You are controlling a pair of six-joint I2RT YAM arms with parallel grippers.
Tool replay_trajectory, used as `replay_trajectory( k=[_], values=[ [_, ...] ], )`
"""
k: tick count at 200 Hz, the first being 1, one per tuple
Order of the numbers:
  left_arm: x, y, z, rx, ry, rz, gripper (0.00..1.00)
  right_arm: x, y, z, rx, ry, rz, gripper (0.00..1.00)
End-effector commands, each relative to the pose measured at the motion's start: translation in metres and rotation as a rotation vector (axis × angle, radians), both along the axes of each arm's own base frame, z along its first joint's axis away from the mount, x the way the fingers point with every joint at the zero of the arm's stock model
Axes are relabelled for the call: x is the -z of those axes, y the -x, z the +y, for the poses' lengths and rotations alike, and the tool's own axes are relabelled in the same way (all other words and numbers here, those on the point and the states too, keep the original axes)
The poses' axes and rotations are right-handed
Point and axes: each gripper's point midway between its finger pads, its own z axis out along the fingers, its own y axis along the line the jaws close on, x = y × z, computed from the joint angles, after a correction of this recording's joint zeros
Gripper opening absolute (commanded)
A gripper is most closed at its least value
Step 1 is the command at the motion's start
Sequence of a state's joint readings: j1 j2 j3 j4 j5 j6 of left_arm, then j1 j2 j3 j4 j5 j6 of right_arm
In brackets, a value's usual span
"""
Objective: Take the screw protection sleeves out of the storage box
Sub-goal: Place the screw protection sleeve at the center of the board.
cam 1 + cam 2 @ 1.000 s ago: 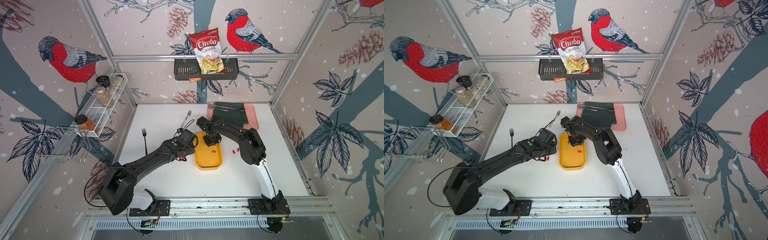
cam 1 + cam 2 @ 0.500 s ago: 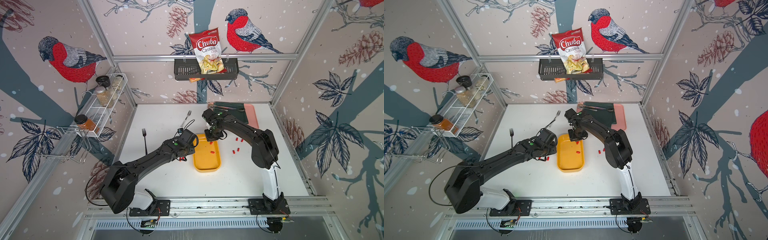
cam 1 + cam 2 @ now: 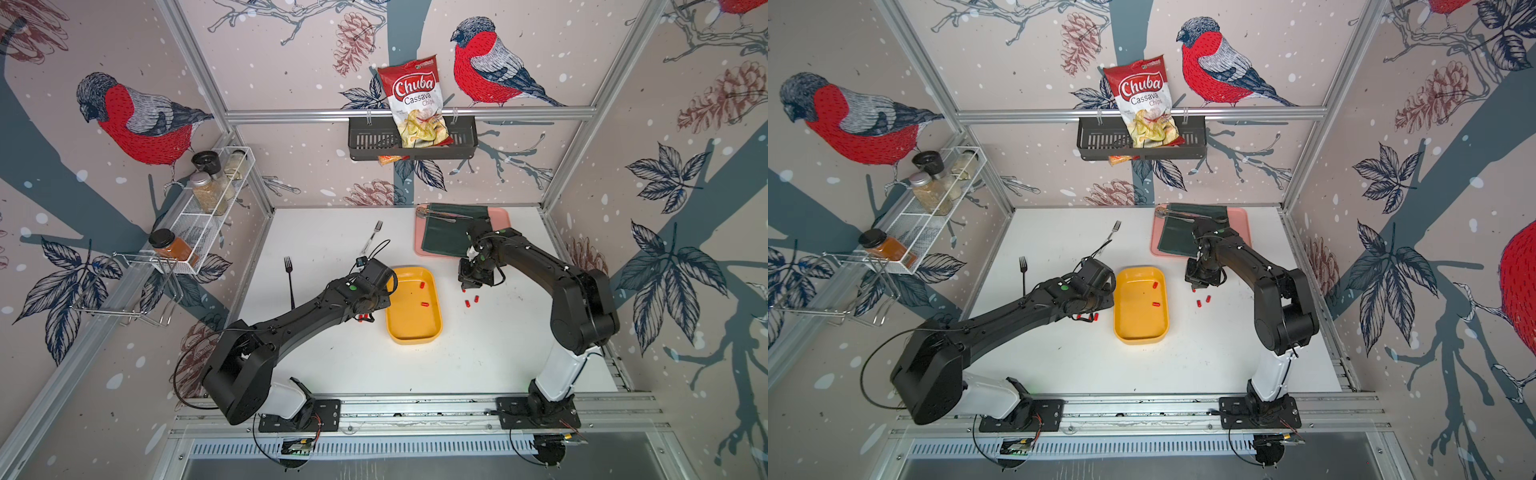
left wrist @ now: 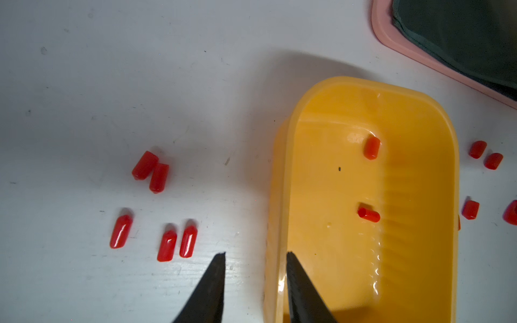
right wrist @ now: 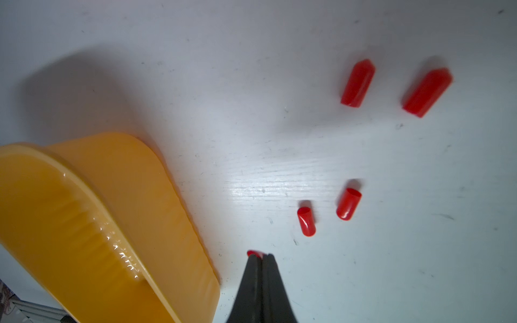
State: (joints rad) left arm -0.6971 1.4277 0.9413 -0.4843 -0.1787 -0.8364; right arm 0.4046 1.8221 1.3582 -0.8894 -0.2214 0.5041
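**Top views.** Against the frames of a second ago, the right arm has left the storage box. It now stands over the bench to the right of the box, near the pink tray. The left arm is unchanged at the box's left wall. Both top views show two screw protection sleeves lying inside the box, apart from each other. Three more lie on the bench to the right of the box, one of them directly below the right jaws. A few show red beneath the left wrist, left of the box. These views do not show how far either pair of jaws is open.

**Left wrist view.** The left jaws stand part open and hold nothing. One of the fingertips is over bare bench and the other is over the box's near wall. Whether they touch it cannot be told. The box holds two sleeves. Five lie on the bench on one side of it and five beyond the opposite wall. A dark green cloth lies on the pink tray.

**Right wrist view.** The right jaws are fully closed, the tips pressed together with no gap. One sleeve shows red right at the tip. Whether it is pinched or merely lies behind the tip cannot be told. Four sleeves lie loose on the bench beyond, and the box stands alongside, apart from the jaws.
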Motion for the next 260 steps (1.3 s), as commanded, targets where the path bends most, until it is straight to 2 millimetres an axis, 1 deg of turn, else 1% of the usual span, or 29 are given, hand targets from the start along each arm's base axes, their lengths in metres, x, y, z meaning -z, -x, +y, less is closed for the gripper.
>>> replay_trajectory(
  k=[1,21,48,126,141,153,166,171,201,224,238,245,260],
  values=[
    [-0.001,-0.002,-0.002,0.008,0.007,-0.003,0.38,0.012,-0.002,0.011,0.015,-0.04,0.009,0.02],
    [0.0,-0.002,-0.002,0.009,0.003,0.0,0.38,0.027,0.002,0.009,0.017,-0.023,0.034,0.02],
    [0.002,-0.001,-0.002,0.009,0.0,0.004,0.38,0.041,0.005,0.003,0.018,0.005,0.055,0.02],
    [0.005,-0.001,-0.003,0.017,-0.005,0.011,0.38,0.056,0.015,-0.001,0.022,0.029,0.087,0.03],
    [0.005,-0.002,-0.003,0.017,-0.009,0.013,0.38,0.057,0.017,-0.003,0.024,0.036,0.096,0.06],
    [0.004,-0.001,-0.003,0.017,-0.007,0.01,0.38,0.057,0.017,-0.004,0.03,0.039,0.097,0.14],
    [0.003,-0.002,-0.003,0.016,-0.004,0.008,0.38,0.054,0.015,-0.005,0.035,0.043,0.091,0.24],
    [0.002,-0.002,-0.003,0.016,-0.002,0.006,0.38,0.052,0.014,-0.006,0.038,0.043,0.09,0.26],
    [0.0,-0.003,-0.005,0.02,-0.002,0.003,0.38,0.035,0.012,-0.007,0.046,0.046,0.071,0.36],
    [0.0,-0.003,-0.004,0.019,-0.004,0.002,0.38,0.01,0.006,-0.004,0.038,0.034,0.028,0.41],
    [0.001,-0.003,-0.005,0.019,-0.002,0.003,0.38,-0.008,0.004,0.004,-0.011,0.034,-0.006,0.43],
    [0.001,-0.003,-0.004,0.016,-0.002,0.003,0.38,-0.018,0.002,0.013,-0.055,0.033,-0.031,0.43],
    [0.001,-0.003,-0.005,0.018,0.004,0.004,0.38,-0.038,0.003,0.042,-0.193,0.015,-0.106,0.45]
  ],
)
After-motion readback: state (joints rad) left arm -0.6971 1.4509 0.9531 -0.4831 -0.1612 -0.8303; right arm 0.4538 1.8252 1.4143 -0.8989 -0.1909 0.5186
